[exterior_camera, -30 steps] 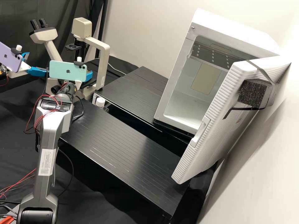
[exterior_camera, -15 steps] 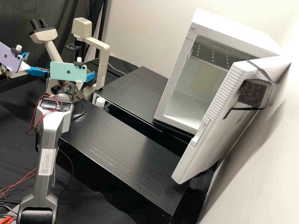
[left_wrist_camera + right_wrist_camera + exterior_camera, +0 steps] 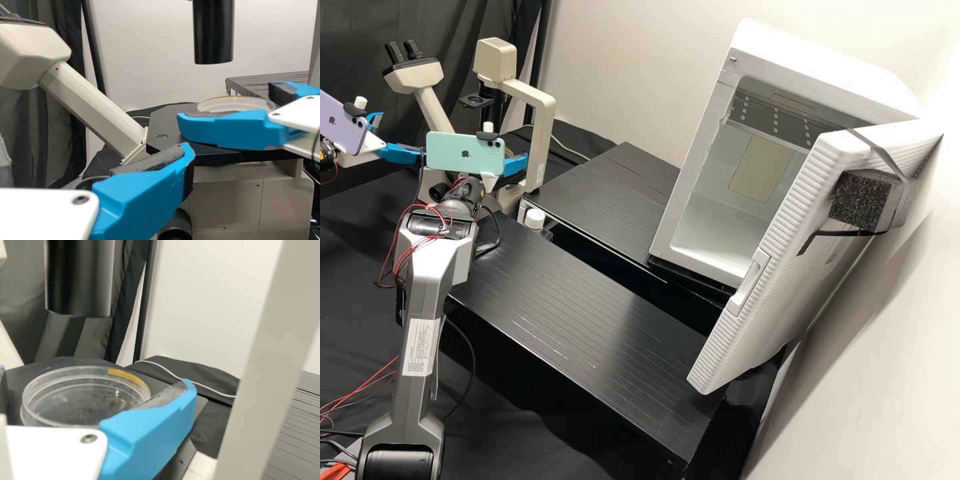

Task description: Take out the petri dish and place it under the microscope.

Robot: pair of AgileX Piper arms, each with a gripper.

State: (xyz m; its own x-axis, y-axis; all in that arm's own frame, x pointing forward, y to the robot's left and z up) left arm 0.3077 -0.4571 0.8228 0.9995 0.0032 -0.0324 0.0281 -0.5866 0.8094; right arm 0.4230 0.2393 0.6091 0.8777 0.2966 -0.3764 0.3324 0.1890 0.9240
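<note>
left gripper (image 3: 401, 137): released, spread wide, holding zilch
right gripper (image 3: 225, 106): jaws apart, straddling the petri dish (image 3: 80, 415) — can't tell if touching
stage (image 3: 160, 131): petri dish sitting flat on top, so taking-out and setting-down look done imo
black tube (image 3: 213, 37): roughly above the dish — probably just backing off to go, maybe a small nudge

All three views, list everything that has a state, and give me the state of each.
White cabinet door: open
Petri dish: lying flat on the stage
Microscope: upright
Right gripper: open, around the dish
Left gripper: open
Purple phone: clamped, tilted
Green phone: clamped, nearly level
Foam block: strapped on
</note>
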